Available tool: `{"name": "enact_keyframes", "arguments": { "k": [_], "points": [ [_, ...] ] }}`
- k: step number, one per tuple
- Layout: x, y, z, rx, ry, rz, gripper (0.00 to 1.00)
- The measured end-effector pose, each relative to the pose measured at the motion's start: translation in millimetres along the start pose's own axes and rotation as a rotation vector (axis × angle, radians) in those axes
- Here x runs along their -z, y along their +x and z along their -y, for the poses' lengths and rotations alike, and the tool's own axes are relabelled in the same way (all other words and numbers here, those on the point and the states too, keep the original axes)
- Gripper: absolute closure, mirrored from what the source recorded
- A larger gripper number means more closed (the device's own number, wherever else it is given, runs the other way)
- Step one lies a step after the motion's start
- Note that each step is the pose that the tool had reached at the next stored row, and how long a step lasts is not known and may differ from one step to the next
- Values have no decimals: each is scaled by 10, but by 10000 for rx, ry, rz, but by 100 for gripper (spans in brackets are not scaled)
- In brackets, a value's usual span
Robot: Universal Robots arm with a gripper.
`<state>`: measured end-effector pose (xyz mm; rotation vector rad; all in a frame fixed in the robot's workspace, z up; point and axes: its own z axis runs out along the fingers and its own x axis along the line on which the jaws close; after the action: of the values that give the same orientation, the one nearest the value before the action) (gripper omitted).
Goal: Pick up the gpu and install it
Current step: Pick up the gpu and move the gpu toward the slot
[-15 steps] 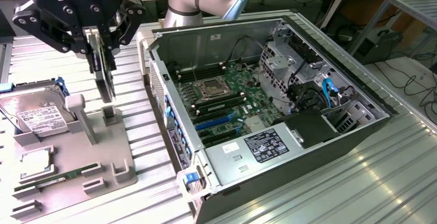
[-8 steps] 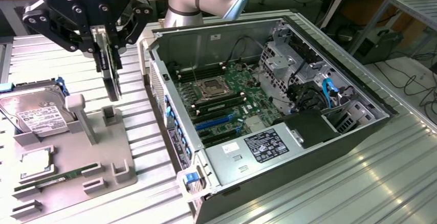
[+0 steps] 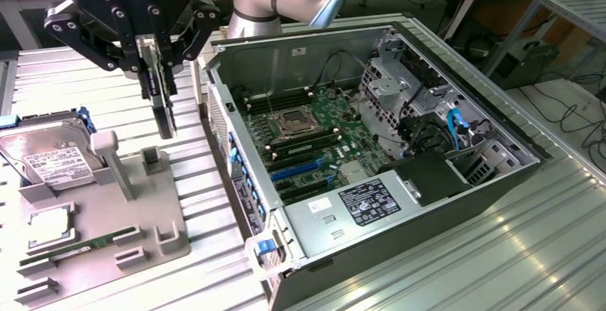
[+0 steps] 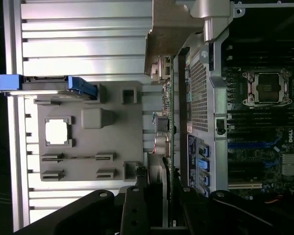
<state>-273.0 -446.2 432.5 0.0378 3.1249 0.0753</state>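
The jaws are gripping the gpu (image 3: 167,122), closed narrowly on its upper part. The card is hanging upright in the air, between the gray fixture tray (image 3: 95,243) and the open computer case (image 3: 284,59) on the counter (image 3: 530,254).

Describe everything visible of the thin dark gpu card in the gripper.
The thin dark gpu card hangs upright, edge-on, clamped in the black gripper. Its lower end sticks out below, touching nothing else. Its edge looks green, with metal connectors along it. It is between the grey plastic tray and the open computer case.
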Motion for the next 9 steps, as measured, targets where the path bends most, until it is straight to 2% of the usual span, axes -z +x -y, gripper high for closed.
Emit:
{"name": "enact_keyframes", "arguments": {
  "k": [9],
  "points": [
    [-1,-97,-2,0,0,0,72]
  ]
}}
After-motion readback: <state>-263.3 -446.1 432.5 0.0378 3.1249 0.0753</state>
